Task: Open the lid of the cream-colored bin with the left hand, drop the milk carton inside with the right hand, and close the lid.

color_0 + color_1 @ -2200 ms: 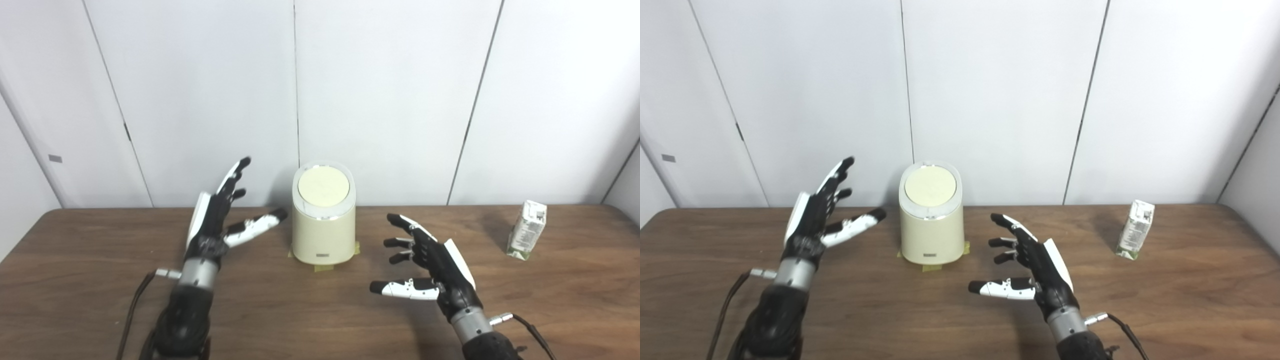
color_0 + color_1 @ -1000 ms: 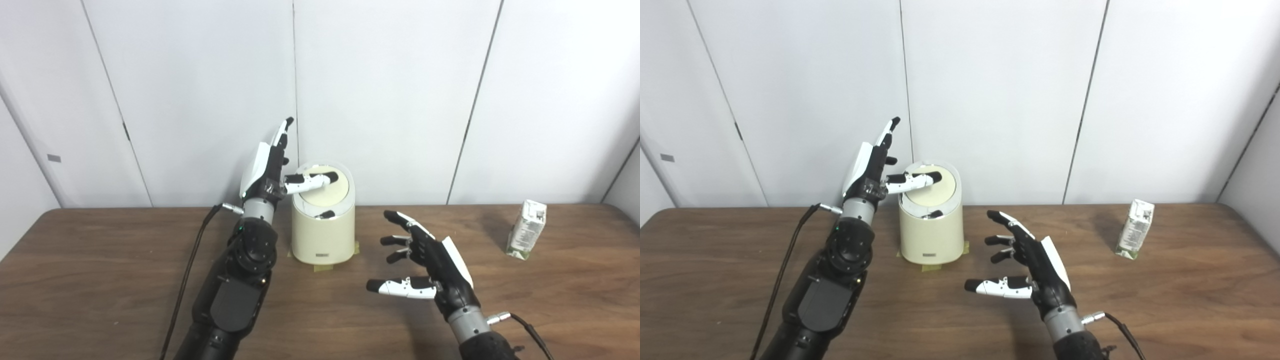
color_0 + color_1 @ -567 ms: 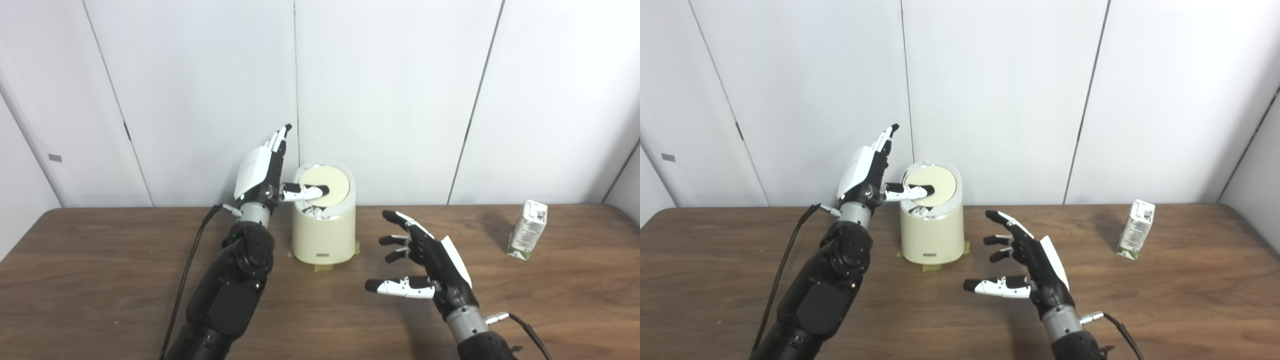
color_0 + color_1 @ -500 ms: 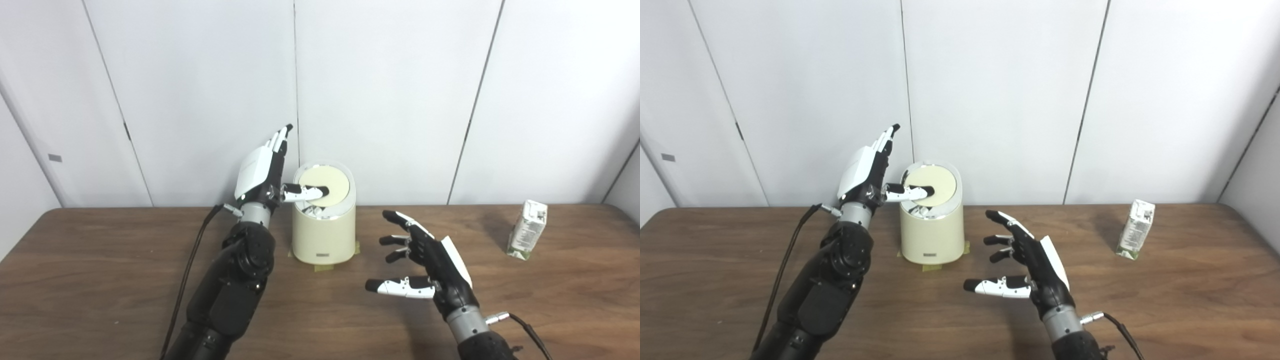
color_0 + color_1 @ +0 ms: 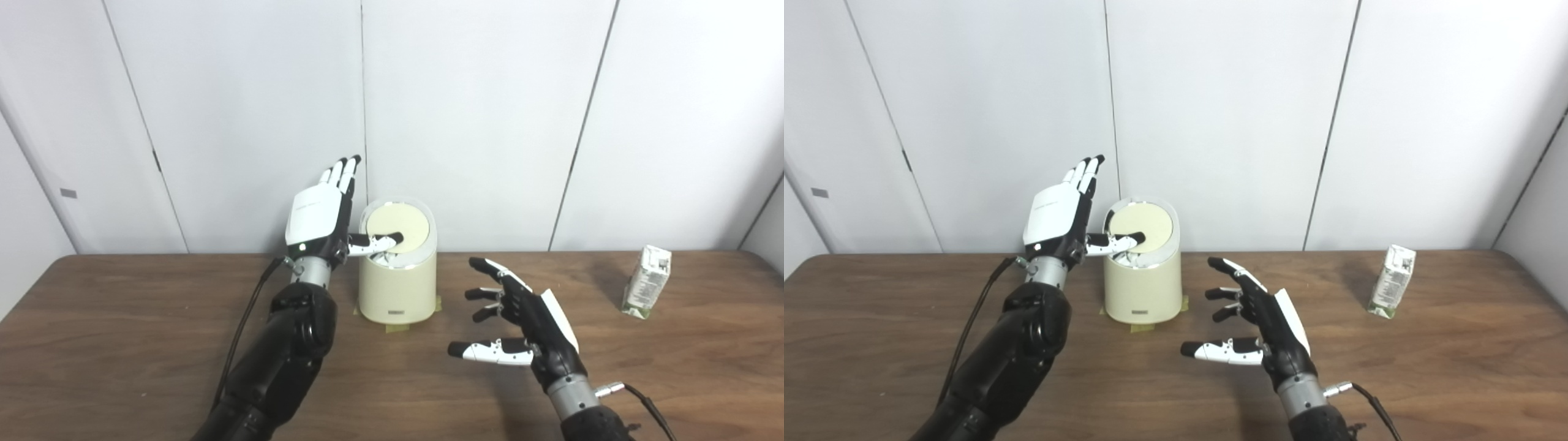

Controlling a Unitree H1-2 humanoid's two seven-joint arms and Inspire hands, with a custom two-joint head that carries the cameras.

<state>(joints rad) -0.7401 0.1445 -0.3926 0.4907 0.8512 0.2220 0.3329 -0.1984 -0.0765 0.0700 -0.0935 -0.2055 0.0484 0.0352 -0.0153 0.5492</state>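
The cream-colored bin [image 5: 397, 288] stands at the back middle of the table, its round lid [image 5: 401, 223] slanted toward me. My left hand [image 5: 320, 214] is open beside the bin's left rim, fingers pointing up, with the thumb lying across the lid's near left part. No gap shows under the lid's front edge. The milk carton [image 5: 645, 281] stands upright at the far right of the table. My right hand [image 5: 520, 324] hovers open over the table, right of the bin and well left of the carton.
The wooden table [image 5: 122, 343] runs the full width, with white wall panels close behind it. Yellow tape tabs [image 5: 395, 327] stick out under the bin's base. A cable [image 5: 242, 324] hangs from my left wrist, another from my right wrist [image 5: 643, 401].
My left hand moved over the table to the bin, laid its thumb on the lid, then turned palm-back toward me while the thumb slid lower. The right hand and carton stayed put.
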